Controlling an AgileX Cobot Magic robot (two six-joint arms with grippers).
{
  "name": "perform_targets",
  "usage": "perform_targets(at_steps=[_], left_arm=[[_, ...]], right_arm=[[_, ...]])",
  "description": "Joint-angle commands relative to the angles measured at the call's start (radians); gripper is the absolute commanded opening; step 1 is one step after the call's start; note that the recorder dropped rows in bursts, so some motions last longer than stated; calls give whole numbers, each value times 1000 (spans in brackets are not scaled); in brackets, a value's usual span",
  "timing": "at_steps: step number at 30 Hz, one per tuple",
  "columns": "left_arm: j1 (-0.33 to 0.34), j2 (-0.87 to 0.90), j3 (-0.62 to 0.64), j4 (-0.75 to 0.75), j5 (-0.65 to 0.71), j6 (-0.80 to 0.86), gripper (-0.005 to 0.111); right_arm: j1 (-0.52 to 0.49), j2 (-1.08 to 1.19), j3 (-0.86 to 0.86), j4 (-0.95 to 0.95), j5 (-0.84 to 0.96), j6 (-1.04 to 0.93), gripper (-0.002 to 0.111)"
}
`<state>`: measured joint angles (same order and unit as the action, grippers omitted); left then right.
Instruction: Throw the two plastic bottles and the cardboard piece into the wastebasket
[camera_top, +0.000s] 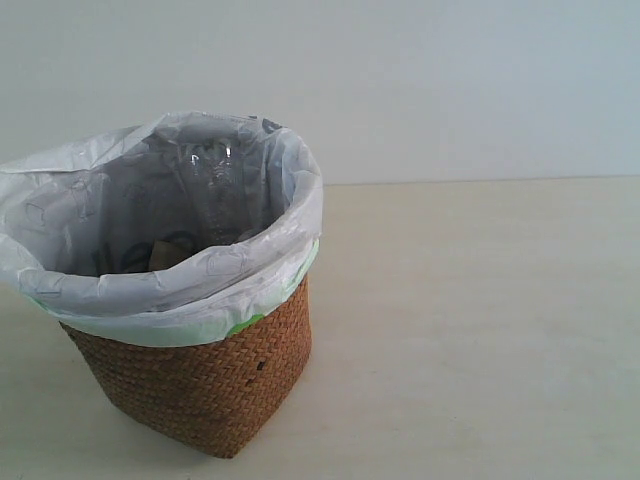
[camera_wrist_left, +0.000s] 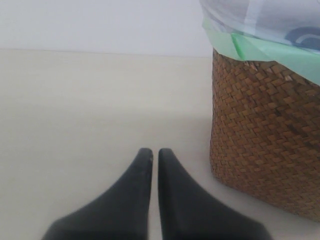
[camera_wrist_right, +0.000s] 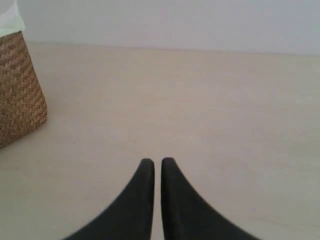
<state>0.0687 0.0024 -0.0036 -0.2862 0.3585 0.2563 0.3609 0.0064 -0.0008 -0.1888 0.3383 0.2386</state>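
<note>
Your left gripper (camera_wrist_left: 150, 152) is held well above the table (camera_top: 480, 330). Its dark fingers are drawn together to a thin slit with nothing between them, and the wastebasket (camera_wrist_left: 260, 150) stands just beside it. Your right gripper (camera_wrist_right: 157, 162) is pinched just as narrow and also empty, with the basket's woven corner further off to its side.

In the exterior view the wastebasket (camera_top: 200, 380) sits upright at the near left corner of the table. A white bag (camera_top: 200, 295) with a green edge is folded over its rim. Low inside you can see a tan patch of the cardboard piece (camera_top: 163, 256). Next to it is dark printing on the bag, curved strokes too broken to read.

Behind that, a clear bottle (camera_top: 220, 185) leans against the far side of the liner. Its label and cap are hidden, and you cannot tell whether a second bottle lies with it. The tabletop runs to its far edge, where it meets a pale wall (camera_top: 450, 80).
</note>
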Motion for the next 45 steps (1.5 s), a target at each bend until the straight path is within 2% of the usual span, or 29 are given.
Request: perform_targets(at_steps=[1,7,45], left_arm=[[3,-2,4,6,1,5,4],[3,-2,4,6,1,5,4],[3,-2,4,6,1,5,4]], right_arm=[[-3,-6,1,-9,5,3,3],[-80,-6,1,-5,6,17,3],[-81,-6,1,-5,4,24,3]])
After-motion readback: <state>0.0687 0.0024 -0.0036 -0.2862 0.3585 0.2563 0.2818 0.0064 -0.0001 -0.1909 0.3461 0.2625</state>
